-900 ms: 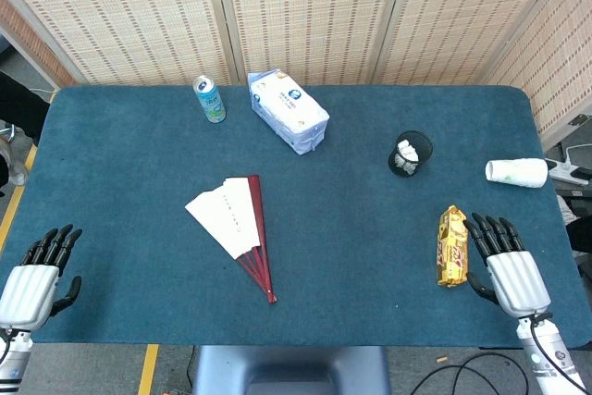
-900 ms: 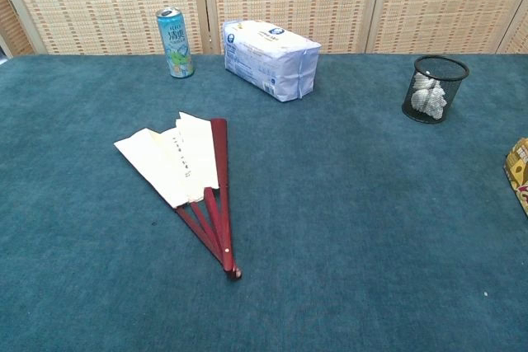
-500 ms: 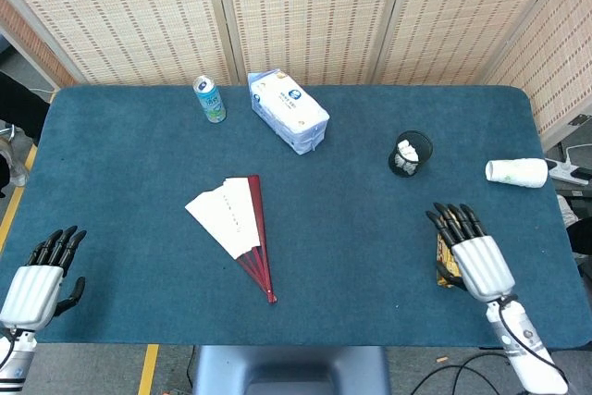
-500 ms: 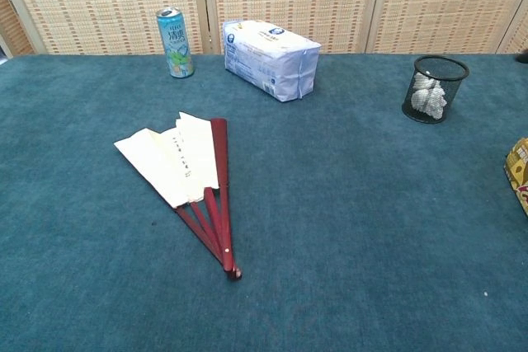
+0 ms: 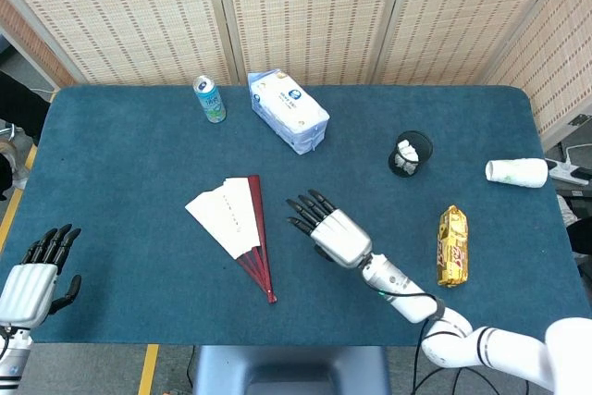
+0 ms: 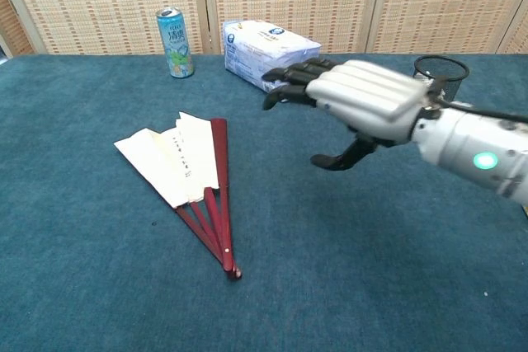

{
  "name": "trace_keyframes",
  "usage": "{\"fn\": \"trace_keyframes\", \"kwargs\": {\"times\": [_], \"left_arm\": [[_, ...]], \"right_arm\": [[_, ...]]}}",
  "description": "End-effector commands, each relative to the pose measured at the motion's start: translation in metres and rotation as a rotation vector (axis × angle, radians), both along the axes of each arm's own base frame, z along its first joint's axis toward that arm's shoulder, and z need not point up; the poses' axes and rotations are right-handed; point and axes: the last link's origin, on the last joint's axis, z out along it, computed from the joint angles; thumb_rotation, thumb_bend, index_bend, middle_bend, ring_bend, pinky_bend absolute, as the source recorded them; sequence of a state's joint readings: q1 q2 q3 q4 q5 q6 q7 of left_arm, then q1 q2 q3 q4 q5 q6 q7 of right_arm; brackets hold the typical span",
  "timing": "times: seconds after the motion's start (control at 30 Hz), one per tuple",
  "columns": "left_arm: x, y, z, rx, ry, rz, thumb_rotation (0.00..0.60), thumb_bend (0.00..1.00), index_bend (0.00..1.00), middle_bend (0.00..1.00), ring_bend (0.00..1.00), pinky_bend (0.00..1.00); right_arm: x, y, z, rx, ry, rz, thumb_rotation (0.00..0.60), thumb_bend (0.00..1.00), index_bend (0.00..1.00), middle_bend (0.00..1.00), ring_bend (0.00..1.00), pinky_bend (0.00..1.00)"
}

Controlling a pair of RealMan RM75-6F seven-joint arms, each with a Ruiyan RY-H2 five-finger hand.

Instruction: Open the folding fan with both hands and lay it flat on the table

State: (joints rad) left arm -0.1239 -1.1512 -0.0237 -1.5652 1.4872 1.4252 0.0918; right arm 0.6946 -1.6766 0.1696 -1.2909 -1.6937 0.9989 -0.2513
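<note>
Dark red ribs and cream paper make up the folding fan (image 5: 233,224), which lies partly spread on the blue desk (image 5: 120,164), left of centre; its long axis is diagonal, pivot toward the near edge and slightly right, paper leaf fanning away to the far left. Just right of the fan but not touching it, the right hand (image 5: 323,226) hovers palm down, fingers extended and apart toward the fan, holding nothing. Well left of the fan, the left hand (image 5: 35,277) sits at the desk's near-left corner, fingers apart and empty.
</note>
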Motion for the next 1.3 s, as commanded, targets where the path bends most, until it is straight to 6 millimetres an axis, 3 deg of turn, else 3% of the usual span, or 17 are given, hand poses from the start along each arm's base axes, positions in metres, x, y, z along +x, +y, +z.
{"fn": "trace_keyframes", "kwargs": {"times": [0.03,0.37,0.7,0.83,1.03,1.3], "left_arm": [[-0.001,-0.001,0.002,0.004,-0.004,0.005,0.600,0.46,0.00,0.00,0.00,0.14],[-0.006,0.003,0.007,0.036,0.020,0.028,0.600,0.46,0.00,0.00,0.00,0.15],[-0.012,0.006,0.010,0.056,0.033,0.060,0.600,0.46,0.00,0.00,0.00,0.15],[-0.012,0.007,0.011,0.062,0.033,0.063,0.600,0.46,0.00,0.00,0.00,0.15],[-0.014,0.008,0.013,0.074,0.039,0.072,0.600,0.46,0.00,0.00,0.00,0.15],[-0.015,0.009,0.013,0.088,0.057,0.075,0.600,0.46,0.00,0.00,0.00,0.15]], "right_arm": [[0.018,-0.010,-0.039,0.022,0.070,0.029,0.600,0.24,0.21,0.00,0.00,0.00],[0.044,-0.022,-0.090,0.030,0.119,0.033,0.600,0.24,0.24,0.00,0.00,0.00],[0.059,-0.023,-0.122,0.015,0.113,0.020,0.600,0.24,0.29,0.00,0.00,0.00],[0.062,-0.025,-0.128,-0.005,0.084,0.005,0.600,0.24,0.36,0.00,0.00,0.00],[0.068,-0.026,-0.129,-0.022,0.039,0.024,0.600,0.24,0.54,0.10,0.00,0.07],[0.080,-0.026,-0.132,-0.004,0.033,0.033,0.600,0.24,0.58,0.13,0.00,0.10]]}}
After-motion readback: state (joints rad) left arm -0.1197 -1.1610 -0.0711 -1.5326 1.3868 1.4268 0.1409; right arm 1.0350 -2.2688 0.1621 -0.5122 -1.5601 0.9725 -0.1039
